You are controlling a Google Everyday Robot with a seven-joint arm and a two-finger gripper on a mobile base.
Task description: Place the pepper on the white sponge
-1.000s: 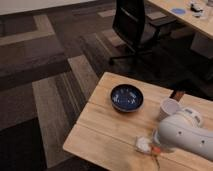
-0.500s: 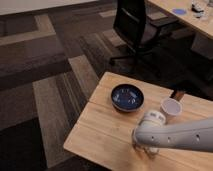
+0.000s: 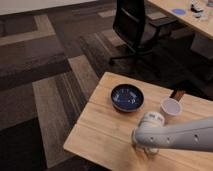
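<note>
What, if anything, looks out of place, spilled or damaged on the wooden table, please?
Nothing stands out. The blue bowl and the white cup both sit upright on the table, with nothing spilled. The end effector is down at the table's near edge, in front of the bowl, largely hidden behind the arm.

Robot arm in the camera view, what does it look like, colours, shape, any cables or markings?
The arm is a smooth, pale grey-white tube ending in a rounded cylindrical wrist housing. No cables show, but there are small dark markings. The gripper sits under that housing, near the front edge of the wooden table, mostly hidden.
</note>
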